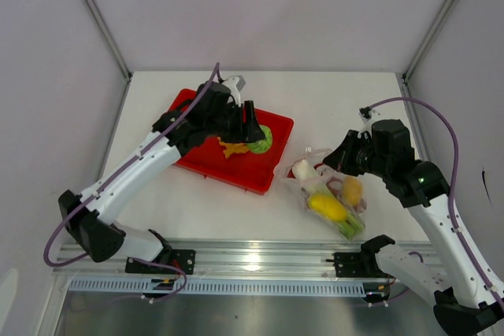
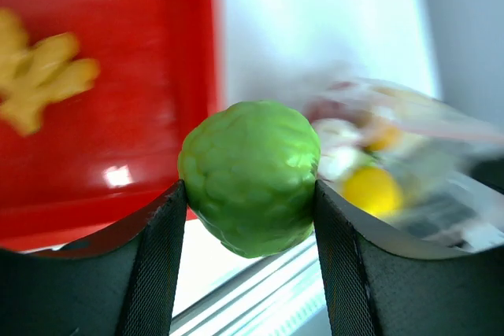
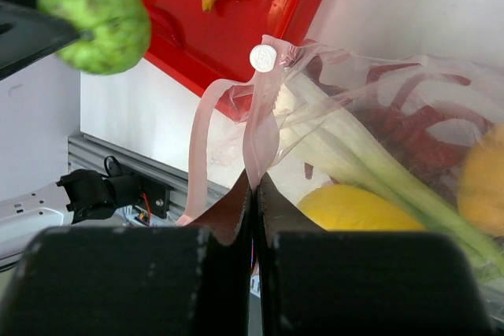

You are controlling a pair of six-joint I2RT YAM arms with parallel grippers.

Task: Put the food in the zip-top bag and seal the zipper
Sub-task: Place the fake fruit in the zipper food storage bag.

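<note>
My left gripper [image 2: 250, 194] is shut on the green round fruit [image 2: 250, 175], holding it in the air over the right end of the red tray [image 1: 206, 161]. The orange ruffled piece [image 1: 232, 148] lies on that tray. The clear zip-top bag [image 1: 331, 194] lies on the table right of the tray. It holds the leek stalk [image 3: 370, 163], red chillies [image 3: 417, 131] and yellow fruits [image 3: 354, 208]. My right gripper [image 3: 256, 186] is shut on one side of the pinkish zipper [image 3: 257, 143], and the mouth gapes toward the tray. The green fruit [image 3: 98, 17] hangs left of that mouth.
The zipper's white slider [image 3: 262, 57] sits at the top of the pinched strip. An aluminium rail [image 1: 252, 261] with both arm bases runs along the table's near edge. White walls close in the back and sides.
</note>
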